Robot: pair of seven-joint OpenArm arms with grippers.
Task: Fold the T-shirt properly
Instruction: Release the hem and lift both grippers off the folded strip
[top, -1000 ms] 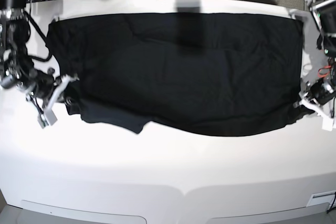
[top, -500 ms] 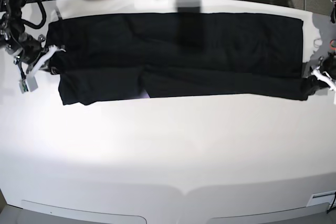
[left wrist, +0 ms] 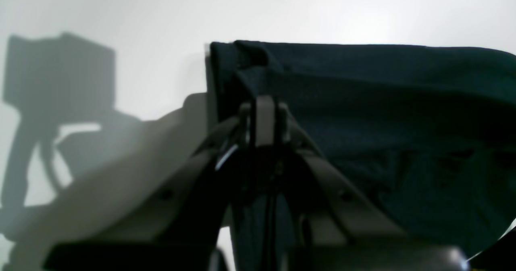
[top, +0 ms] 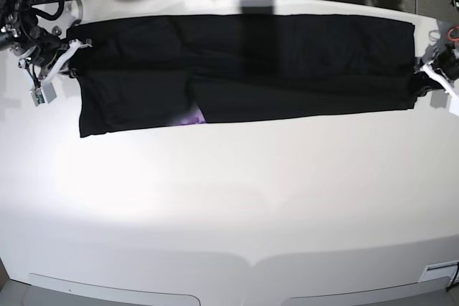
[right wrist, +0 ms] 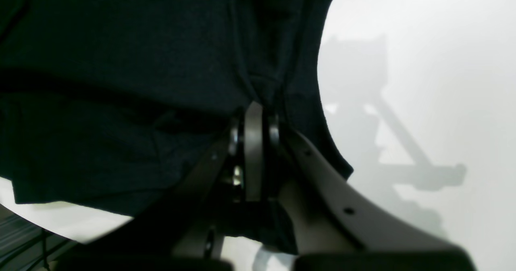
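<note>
Both arms are out at the far ends of the bench (top: 229, 198), and the T-shirt (top: 287, 62) is lying stretched in a long black band across the back of it, plain side up, with a small flash of purple print (top: 190, 116) peeking out at the lower edge where two flaps meet. The right tool (top: 63, 62) is sitting at the band's end on the left of the base view; from its wrist camera the right tool (right wrist: 256, 113) is showing its fingers pressed together with dark cloth bunched between them, so it is pinching the T-shirt (right wrist: 121, 61). The left tool (top: 430, 77) is at the opposite end; in its wrist view the left tool (left wrist: 264, 109) is likewise closed, tips together on the folded edge of the T-shirt (left wrist: 383, 121).

The step in hand looks like laying a lengthwise fold flat. To do it well, I reckon the two arms should be keeping even tension between them, so the cloth is settling without sagging in the middle. The front edge is running uneven, lower on the base view's left than on its right, so matching the two ends before letting go would be giving a straighter fold. Releasing low, close to the bench, should be stopping the corners springing back; letting go one side first risks dragging the band askew
</note>
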